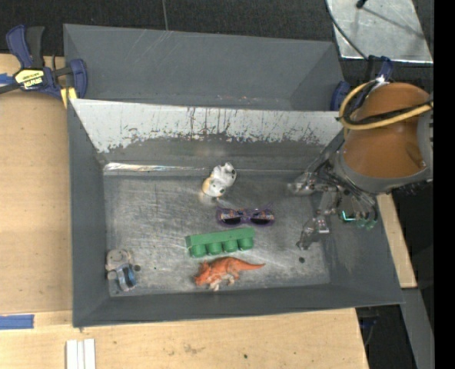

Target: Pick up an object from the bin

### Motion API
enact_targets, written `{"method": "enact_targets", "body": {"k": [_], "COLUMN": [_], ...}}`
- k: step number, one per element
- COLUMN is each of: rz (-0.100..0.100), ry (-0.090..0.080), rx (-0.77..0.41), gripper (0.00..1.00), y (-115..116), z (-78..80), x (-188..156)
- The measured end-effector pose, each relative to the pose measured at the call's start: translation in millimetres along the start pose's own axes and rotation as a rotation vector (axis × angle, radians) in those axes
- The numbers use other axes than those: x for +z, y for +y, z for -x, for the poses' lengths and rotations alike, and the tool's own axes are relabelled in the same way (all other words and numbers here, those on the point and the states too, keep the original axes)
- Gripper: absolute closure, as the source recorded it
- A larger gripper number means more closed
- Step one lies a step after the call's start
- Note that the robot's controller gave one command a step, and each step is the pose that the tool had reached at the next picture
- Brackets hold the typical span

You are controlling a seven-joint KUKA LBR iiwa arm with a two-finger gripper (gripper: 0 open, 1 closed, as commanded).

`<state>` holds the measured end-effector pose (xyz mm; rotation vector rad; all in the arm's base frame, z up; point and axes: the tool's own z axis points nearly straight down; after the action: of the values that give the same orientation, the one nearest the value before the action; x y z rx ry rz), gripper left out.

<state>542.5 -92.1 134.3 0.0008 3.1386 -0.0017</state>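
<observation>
My gripper (313, 231) hangs over the right side of the bin floor, under the orange-covered wrist, its fingers pointing down with nothing seen between them. To its left lie purple sunglasses (245, 217), about a hand's width away. Below those sits a green ridged block (220, 244), and in front of it an orange toy dinosaur (226, 271). A small white and tan toy figure (217, 181) stands near the back wall.
A small grey and blue toy (121, 267) lies in the front left corner. The bin's sloped walls rise on all sides, and the right wall is close behind the gripper.
</observation>
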Motion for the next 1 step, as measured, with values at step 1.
{"method": "enact_targets", "body": {"k": [1], "rz": [-0.002], "ry": [-0.008], "rx": [0.063], "gripper": [0.0], "y": [14.8], "z": [-16.3], "x": [18.8]}}
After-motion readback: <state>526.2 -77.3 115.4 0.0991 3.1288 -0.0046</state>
